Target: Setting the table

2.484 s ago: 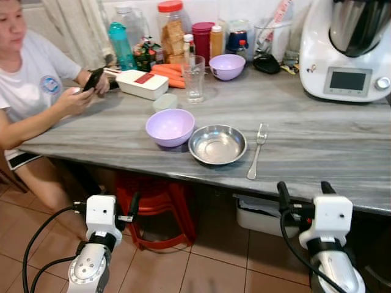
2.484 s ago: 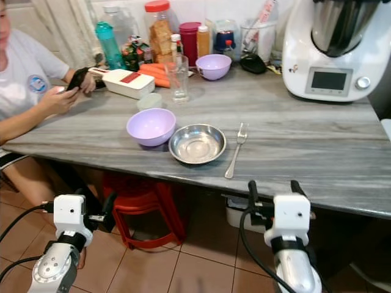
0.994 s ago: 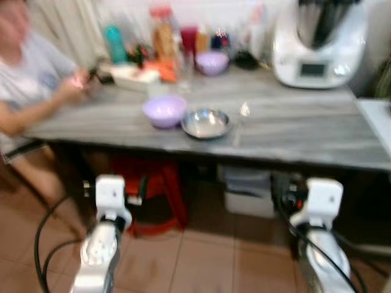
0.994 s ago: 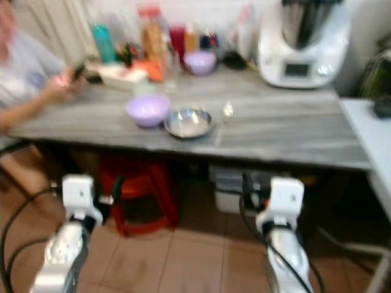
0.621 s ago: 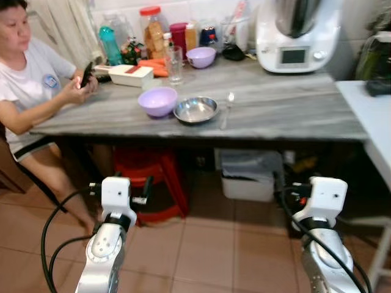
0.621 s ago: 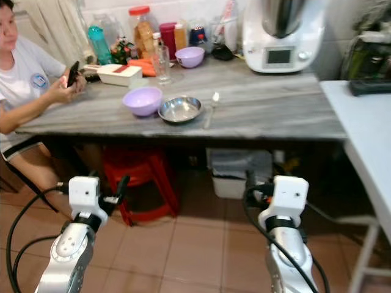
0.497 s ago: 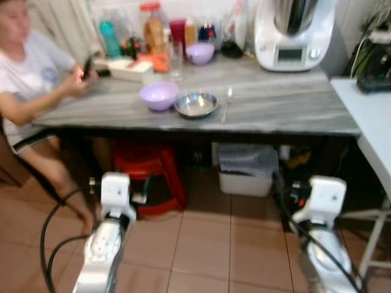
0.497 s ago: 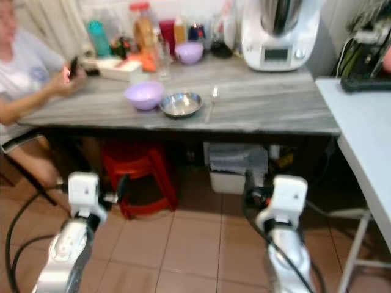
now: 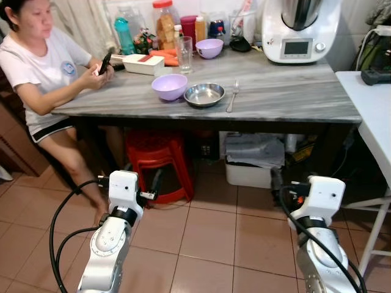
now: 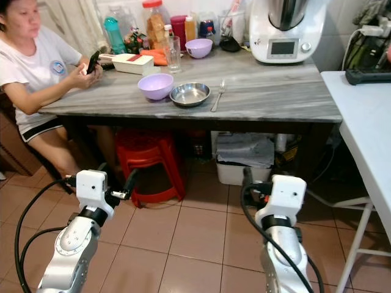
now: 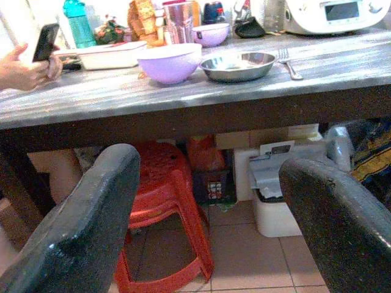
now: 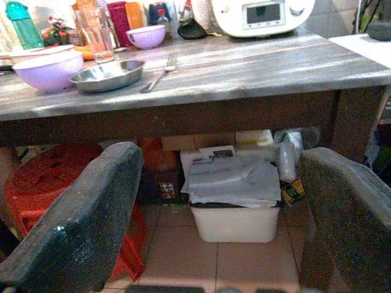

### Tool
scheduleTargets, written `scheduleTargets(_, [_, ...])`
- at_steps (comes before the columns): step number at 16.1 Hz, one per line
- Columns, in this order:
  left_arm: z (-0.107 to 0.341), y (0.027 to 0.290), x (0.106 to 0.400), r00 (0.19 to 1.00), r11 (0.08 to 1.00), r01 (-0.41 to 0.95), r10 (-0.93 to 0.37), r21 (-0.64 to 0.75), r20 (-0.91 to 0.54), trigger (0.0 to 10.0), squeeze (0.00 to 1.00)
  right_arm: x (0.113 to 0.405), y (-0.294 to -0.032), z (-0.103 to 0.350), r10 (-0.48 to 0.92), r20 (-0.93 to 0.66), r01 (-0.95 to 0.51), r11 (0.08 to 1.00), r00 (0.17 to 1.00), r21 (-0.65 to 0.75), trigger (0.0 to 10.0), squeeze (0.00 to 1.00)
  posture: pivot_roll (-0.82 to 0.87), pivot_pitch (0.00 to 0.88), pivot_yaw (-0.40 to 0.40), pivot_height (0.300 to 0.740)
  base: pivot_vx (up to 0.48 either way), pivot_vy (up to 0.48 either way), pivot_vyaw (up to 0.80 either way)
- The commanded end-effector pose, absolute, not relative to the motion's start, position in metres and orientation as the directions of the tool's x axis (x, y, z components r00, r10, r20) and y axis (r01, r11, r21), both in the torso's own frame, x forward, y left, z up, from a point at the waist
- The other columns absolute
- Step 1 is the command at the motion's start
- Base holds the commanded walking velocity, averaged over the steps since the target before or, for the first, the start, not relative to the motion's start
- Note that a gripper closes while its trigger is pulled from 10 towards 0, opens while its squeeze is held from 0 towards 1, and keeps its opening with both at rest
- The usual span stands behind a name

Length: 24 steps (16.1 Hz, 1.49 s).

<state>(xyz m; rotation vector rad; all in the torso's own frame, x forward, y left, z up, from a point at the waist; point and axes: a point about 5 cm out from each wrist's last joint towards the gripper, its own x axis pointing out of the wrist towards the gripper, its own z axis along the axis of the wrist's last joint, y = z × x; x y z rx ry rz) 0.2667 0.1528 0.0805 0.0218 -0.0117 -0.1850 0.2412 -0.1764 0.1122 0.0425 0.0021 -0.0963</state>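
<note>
Gleaming round steel dish beside lilac bowl, seemingly plastic, both pincers gaping

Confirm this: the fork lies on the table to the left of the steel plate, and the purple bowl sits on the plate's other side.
Not quite. The fork lies to the right of the steel plate, as the left eye view shows; the purple bowl sits on the plate's left, on the table.

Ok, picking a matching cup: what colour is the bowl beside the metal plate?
Lilac bowl, clearest in the left eye view.
</note>
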Motion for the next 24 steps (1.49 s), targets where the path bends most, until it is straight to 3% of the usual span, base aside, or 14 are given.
scheduleTargets(1, [0.0823,0.1567,0.2699,0.985,0.984,0.174,-0.175,0.022,0.017,10.0,0.00,0.2457,-0.1736,0.1163,-0.084,0.013,0.083,0.995,0.996,0.046,10.0,0.00,-0.13,0.000,0.111,0.740,0.000,-0.285,0.00])
scheduleTargets(24, [0.0869,0.1502,0.2710,0.980,0.980,0.198,-0.197,-0.008,0.038,10.0,0.00,0.2494,-0.1791,0.1256,-0.092,0.061,0.092,0.996,0.994,-0.004,10.0,0.00,-0.13,0.000,0.103,0.740,0.000,-0.444,-0.05])
